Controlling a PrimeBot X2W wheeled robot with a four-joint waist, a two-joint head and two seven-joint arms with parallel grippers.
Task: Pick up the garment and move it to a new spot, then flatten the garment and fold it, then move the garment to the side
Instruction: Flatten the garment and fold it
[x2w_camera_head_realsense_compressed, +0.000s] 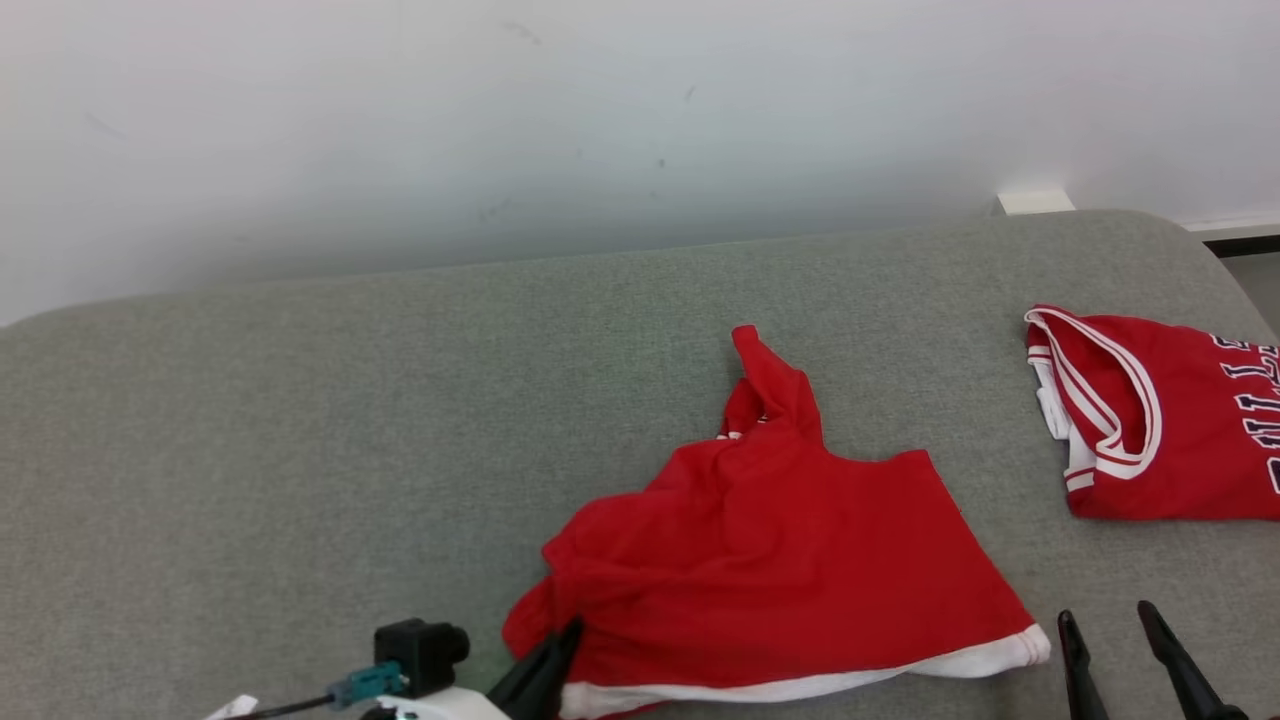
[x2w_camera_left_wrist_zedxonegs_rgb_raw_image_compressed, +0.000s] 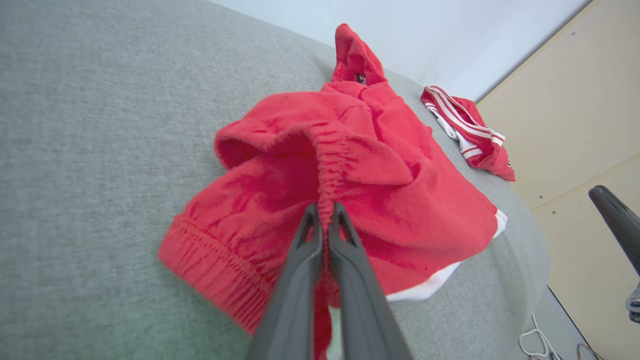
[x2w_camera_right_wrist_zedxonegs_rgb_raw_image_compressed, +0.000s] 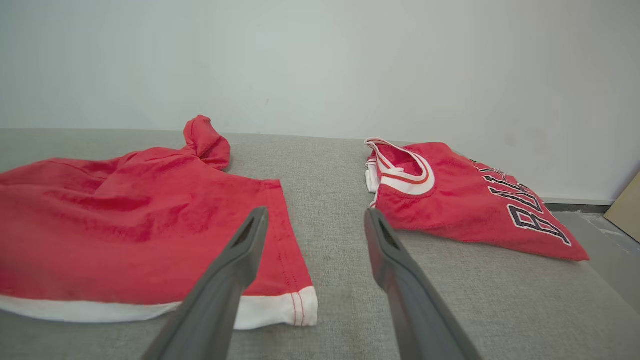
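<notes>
The garment (x2w_camera_head_realsense_compressed: 780, 560) is a crumpled red piece with a white hem, lying on the grey padded surface (x2w_camera_head_realsense_compressed: 300, 450) at centre front. My left gripper (x2w_camera_head_realsense_compressed: 565, 640) is at its near left corner. In the left wrist view that gripper (x2w_camera_left_wrist_zedxonegs_rgb_raw_image_compressed: 325, 207) is shut on a gathered ridge of the garment (x2w_camera_left_wrist_zedxonegs_rgb_raw_image_compressed: 375, 165), with red cloth pinched between the fingertips. My right gripper (x2w_camera_head_realsense_compressed: 1105, 615) stands open just right of the white hem corner. In the right wrist view its spread fingers (x2w_camera_right_wrist_zedxonegs_rgb_raw_image_compressed: 315, 220) frame bare surface beside the garment (x2w_camera_right_wrist_zedxonegs_rgb_raw_image_compressed: 125, 215), holding nothing.
A second red jersey (x2w_camera_head_realsense_compressed: 1160, 420) with white trim and dark lettering lies folded at the right, close to the surface's rounded edge. A pale wall rises behind. In the left wrist view the surface drops off to a grey floor (x2w_camera_left_wrist_zedxonegs_rgb_raw_image_compressed: 575, 100) with a white cable (x2w_camera_left_wrist_zedxonegs_rgb_raw_image_compressed: 535, 342).
</notes>
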